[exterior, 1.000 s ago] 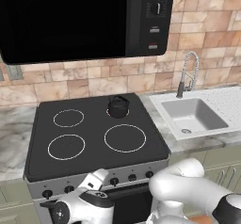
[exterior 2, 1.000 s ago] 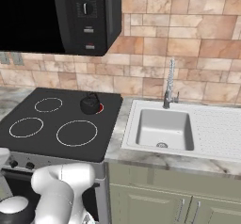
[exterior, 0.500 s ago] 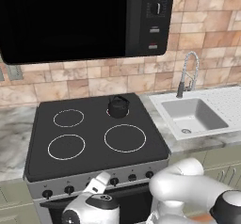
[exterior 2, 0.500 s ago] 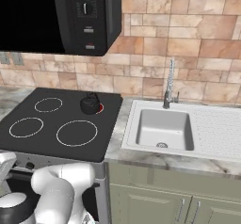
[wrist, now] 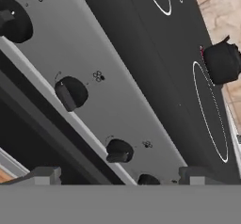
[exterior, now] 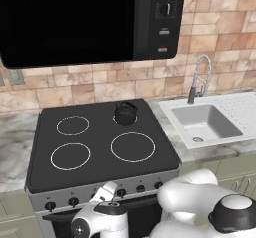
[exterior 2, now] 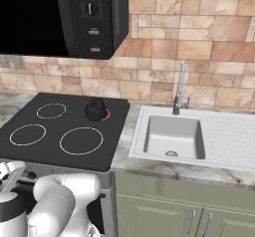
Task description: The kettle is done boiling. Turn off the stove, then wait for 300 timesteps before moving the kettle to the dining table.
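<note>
The small black kettle (exterior: 125, 113) (exterior 2: 94, 110) (wrist: 221, 63) stands on the back right burner of the black stove (exterior: 100, 149) (exterior 2: 60, 131), and a red glow shows beside its base. My gripper (wrist: 120, 176) (exterior: 106, 191) hangs low in front of the stove's grey steel front, open, with nothing between its fingertips (wrist: 40, 175). A row of black knobs (wrist: 70, 92) runs across the hand view, and one knob (wrist: 117, 150) lies just ahead of the gripper, untouched. The dining table is out of view.
A black microwave (exterior: 90, 22) hangs above the stove. To the right lie a white sink (exterior 2: 174, 136) with a steel faucet (exterior 2: 178, 89) and marble counter (exterior 2: 164, 174). Green cabinets (exterior 2: 199, 216) stand below, and my own white arm (exterior: 195, 197) bulks in front.
The hand has edged a little to the right along the stove front, closer to the knobs. The kettle has not moved and the jaws stay wide.
</note>
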